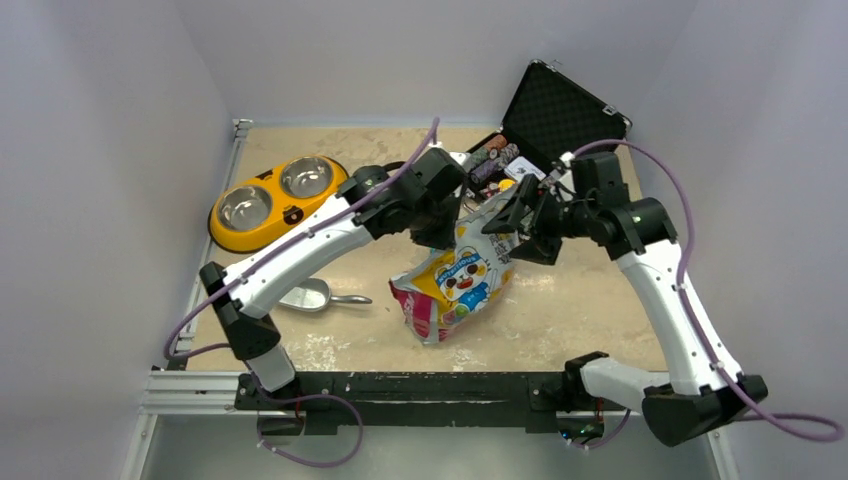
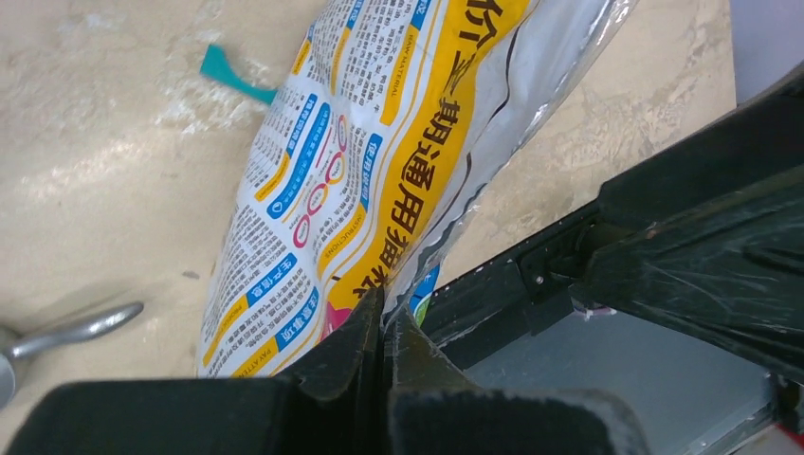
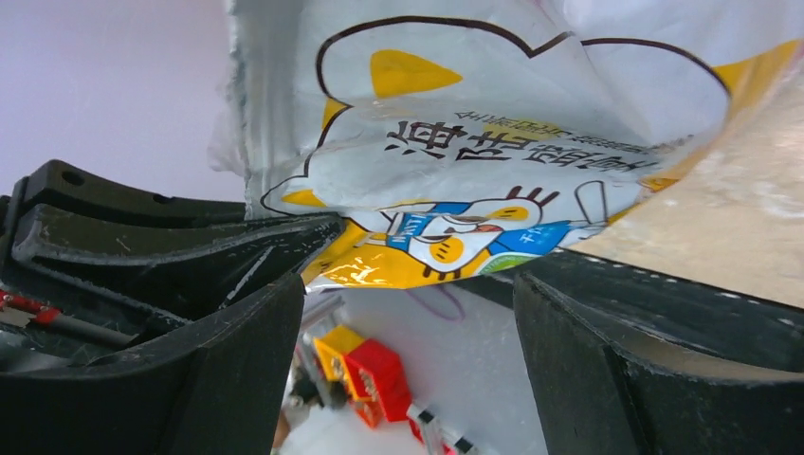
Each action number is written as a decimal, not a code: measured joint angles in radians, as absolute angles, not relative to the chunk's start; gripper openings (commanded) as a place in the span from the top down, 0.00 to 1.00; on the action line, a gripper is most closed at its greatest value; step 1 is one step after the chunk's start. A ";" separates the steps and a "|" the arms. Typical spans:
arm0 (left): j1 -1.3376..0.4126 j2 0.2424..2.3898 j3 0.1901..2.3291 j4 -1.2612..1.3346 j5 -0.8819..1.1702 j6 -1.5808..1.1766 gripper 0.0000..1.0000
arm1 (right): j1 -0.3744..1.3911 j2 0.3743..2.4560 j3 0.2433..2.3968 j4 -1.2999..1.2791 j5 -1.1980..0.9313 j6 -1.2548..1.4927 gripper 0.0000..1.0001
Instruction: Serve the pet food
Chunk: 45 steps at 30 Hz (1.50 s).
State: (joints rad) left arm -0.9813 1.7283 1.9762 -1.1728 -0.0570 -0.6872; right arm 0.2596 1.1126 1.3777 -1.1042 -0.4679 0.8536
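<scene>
The left gripper (image 2: 384,327) is clamped on the pet food bag (image 1: 455,285) edge. The right gripper (image 3: 410,303) stands wide, 2 fingers flanking the bag top.

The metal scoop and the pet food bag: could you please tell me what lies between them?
Nothing; only bare table lies between the scoop and the bag, clearest in the top external view.

Bright even overhead light, soft shadows, glare on the glossy bag (image 3: 455,142), blurred near foregrounds in wrist views
</scene>
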 measured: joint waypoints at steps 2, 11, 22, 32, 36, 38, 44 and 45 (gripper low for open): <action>-0.968 1.667 1.921 -1.179 -0.073 -0.724 1.00 | 0.324 1.154 1.378 -1.050 -0.479 0.901 0.17; -0.907 1.436 1.716 -1.269 -0.086 -0.863 1.00 | 0.439 1.365 1.474 -0.905 -0.554 0.941 0.17; -0.909 1.485 1.760 -1.290 -0.034 -0.907 1.00 | 0.449 1.299 1.481 -0.893 -0.596 0.776 0.16; -0.831 1.623 1.961 -1.387 -0.046 -0.949 1.00 | 0.464 1.317 1.567 -0.968 -0.568 0.695 0.16; -0.818 1.650 1.978 -1.375 -0.088 -1.015 1.00 | 0.464 1.341 1.628 -0.992 -0.559 0.658 0.16; -0.817 1.658 1.978 -1.357 -0.104 -1.039 1.00 | 0.464 1.350 1.654 -1.009 -0.548 0.638 0.15; -0.812 1.665 1.955 -1.302 -0.090 -1.064 1.00 | 0.464 1.346 1.655 -1.023 -0.527 0.586 0.15; -0.812 1.660 1.940 -1.281 -0.078 -1.064 1.00 | 0.464 1.340 1.645 -1.018 -0.525 0.577 0.15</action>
State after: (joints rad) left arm -0.8124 1.6600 1.9396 -1.2812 -0.0784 -1.0637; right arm 0.4641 1.3403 1.6447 -1.0180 -0.5251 0.5774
